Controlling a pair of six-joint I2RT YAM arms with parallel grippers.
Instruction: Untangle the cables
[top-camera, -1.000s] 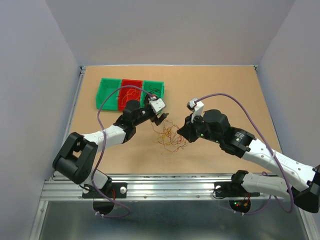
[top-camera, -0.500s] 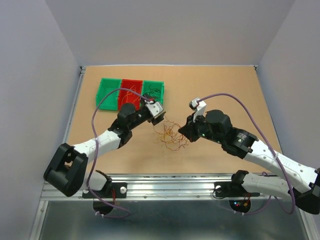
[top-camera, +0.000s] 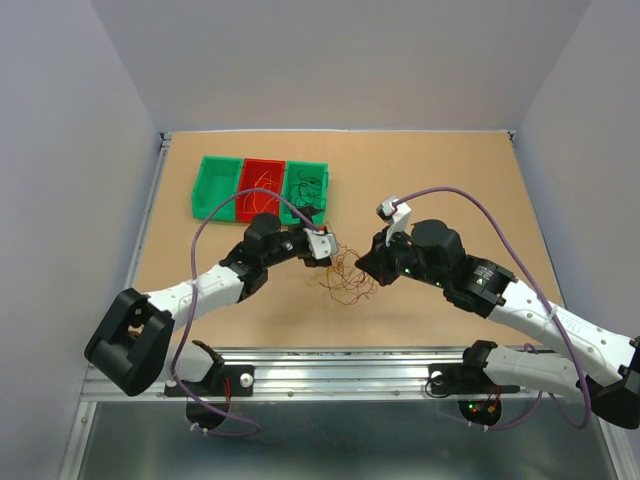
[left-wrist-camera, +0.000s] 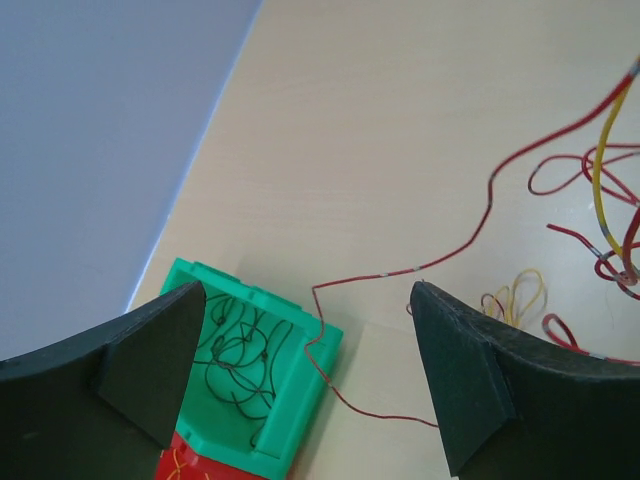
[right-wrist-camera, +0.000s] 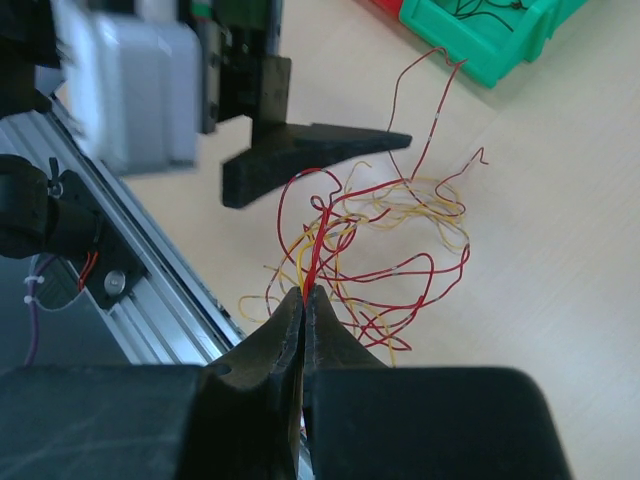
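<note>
Top external view: cables (top-camera: 345, 278), a loose clump of red and orange-yellow strands, hang from the right gripper above the tan table (top-camera: 450, 180) near its middle, between the two grippers
Left gripper (top-camera: 322, 243): hovers at the clump's left edge, on the near side of the bin row (top-camera: 203, 190)
Left wrist view: fingers (left-wrist-camera: 150, 360) spread wide, a red strand between them; it trails from the clump to the rim of the right green compartment (left-wrist-camera: 305, 400)
Right gripper (top-camera: 368, 262): at the clump's right edge
Right wrist view: fingers (right-wrist-camera: 265, 350) pressed together, pinching a few red and yellow strands at the tips; the rest fans out over the table
Bin row: green, red and green compartments, far left of the table
Right green compartment: holds curly dark green wires (left-wrist-camera: 240, 350)
Red compartment (top-camera: 262, 180): a few thin orange-yellow strands inside
</note>
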